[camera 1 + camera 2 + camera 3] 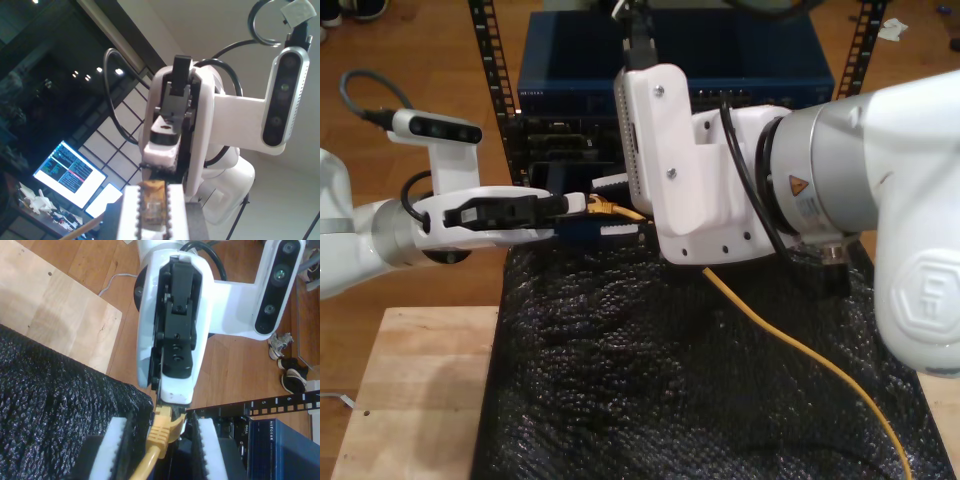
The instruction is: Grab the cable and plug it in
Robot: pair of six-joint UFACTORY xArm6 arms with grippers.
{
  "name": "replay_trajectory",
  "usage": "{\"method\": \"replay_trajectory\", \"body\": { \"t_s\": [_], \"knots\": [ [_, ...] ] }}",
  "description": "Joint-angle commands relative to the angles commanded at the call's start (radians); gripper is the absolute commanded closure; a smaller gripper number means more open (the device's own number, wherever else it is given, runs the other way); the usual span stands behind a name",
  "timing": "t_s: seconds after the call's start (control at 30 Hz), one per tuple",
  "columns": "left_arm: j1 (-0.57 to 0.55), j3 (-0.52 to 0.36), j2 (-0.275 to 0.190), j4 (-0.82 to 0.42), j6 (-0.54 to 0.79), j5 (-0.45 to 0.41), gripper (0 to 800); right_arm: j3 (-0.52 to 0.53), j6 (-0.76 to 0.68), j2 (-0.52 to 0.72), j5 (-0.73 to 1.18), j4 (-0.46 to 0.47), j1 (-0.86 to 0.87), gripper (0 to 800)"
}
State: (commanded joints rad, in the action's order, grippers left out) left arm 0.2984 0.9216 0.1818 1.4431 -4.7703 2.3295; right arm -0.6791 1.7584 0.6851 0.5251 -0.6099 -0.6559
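Cable (800,350): the yellow run crosses the black padded mat (620,390) from the exterior view's lower right and goes out of sight behind the big white arm. Its plug end (600,207) is lifted off the mat, just in front of the rack's dark front panel.

My first gripper (582,205), reaching in level from the exterior view's left, is clamped on the tip. In its wrist view the clear amber plug (152,205) sits pinched between the white pads (130,210).

My second gripper (161,450) straddles the yellow boot (161,432) just behind the plug. Its jaws are spread, with a dark gap on each side of the cable, not pressing it. The two gripper tips nearly meet at the plug, so there is very little room there.

Edges:
- Rack rail (490,100) and blue unit (720,60) are close behind the plug.
- The mat edge meets the wooden board (410,400) at the exterior view's lower left.
- There is open mat in front of both arms.
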Motion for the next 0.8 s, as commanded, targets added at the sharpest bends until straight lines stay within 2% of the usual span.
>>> {"method": "replay_trajectory", "body": {
  "t_s": [0.4, 0.57, 0.8],
  "knots": [
    [0.000, 0.000, 0.000, 0.011, 0.002, 0.012, 784, -0.003, -0.002, 0.006, 0.000, -0.002, 0.002, 519],
    [-0.002, 0.000, 0.000, 0.011, 0.002, 0.014, 782, -0.005, 0.002, 0.008, 0.000, -0.040, 0.002, 513],
    [-0.002, 0.003, 0.000, 0.012, 0.002, 0.026, 780, -0.005, 0.002, 0.014, 0.000, -0.041, 0.002, 514]
  ]
}}
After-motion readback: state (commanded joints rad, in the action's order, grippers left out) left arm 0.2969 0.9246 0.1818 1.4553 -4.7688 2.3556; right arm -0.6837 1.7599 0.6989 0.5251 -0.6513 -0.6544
